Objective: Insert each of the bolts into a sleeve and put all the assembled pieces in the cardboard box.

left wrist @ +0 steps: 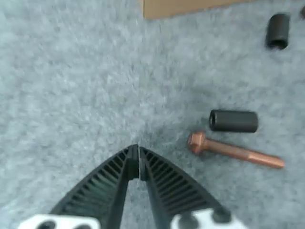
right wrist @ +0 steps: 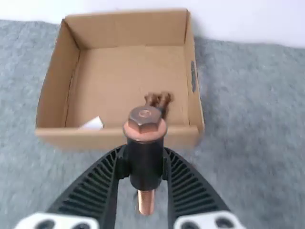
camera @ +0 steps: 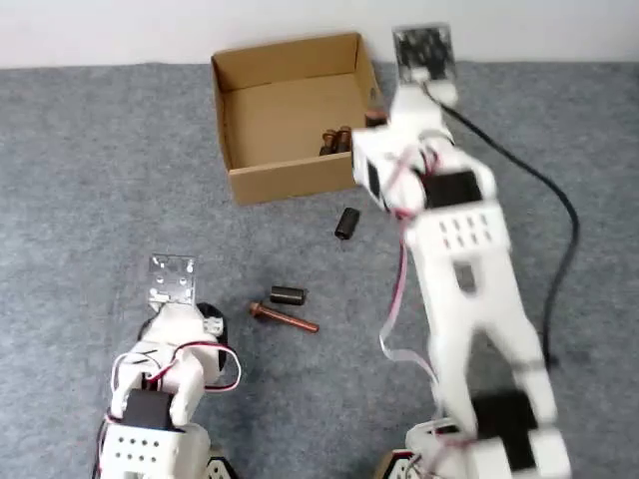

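Coppery metal bolt (left wrist: 234, 151), matt black sleeve (left wrist: 233, 121), fuzzy grey cloth (left wrist: 71, 86).

Legible text, labels, numbers, signs: none.

Items checked:
- Cardboard box (right wrist: 52, 71): plain brown walls.
- White slip (right wrist: 90, 124): lies on the box floor against one wall; any print on it is too small to tell.
- Dark oblong mark (right wrist: 193, 76): on the outside of one box side wall; not readable as lettering.

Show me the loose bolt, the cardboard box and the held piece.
loose bolt (left wrist: 238, 153), left wrist view, mid-shank.
cardboard box (right wrist: 126, 28), right wrist view, back wall.
held piece (right wrist: 145, 164), right wrist view, black sleeve.
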You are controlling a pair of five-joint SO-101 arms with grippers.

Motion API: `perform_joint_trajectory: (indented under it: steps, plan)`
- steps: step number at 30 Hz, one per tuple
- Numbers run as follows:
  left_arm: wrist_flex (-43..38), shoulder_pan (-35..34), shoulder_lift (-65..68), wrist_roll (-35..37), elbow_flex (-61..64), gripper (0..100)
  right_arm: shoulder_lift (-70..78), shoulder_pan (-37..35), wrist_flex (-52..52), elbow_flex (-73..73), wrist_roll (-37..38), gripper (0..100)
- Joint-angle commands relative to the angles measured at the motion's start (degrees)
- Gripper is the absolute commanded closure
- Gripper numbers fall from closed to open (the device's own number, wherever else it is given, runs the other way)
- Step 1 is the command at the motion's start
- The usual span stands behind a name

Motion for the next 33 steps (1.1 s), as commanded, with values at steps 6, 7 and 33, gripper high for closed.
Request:
perform_joint_trajectory:
  steps: [6,7,33]
  plan:
    - [-5.8,-0.53,-0.62,-0.18,2.07,100,32.13,0.66,-1.89,-38.59,0.0,99.1]
    - [-6.07,-0.53,-0.62,-0.18,2.07,100,35.74,0.66,-1.89,-42.55,0.0,99.1]
    - [-6.24,-2.55,-0.62,-0.18,2.07,99,78.11,0.31,9.71,-82.64,16.79,88.1]
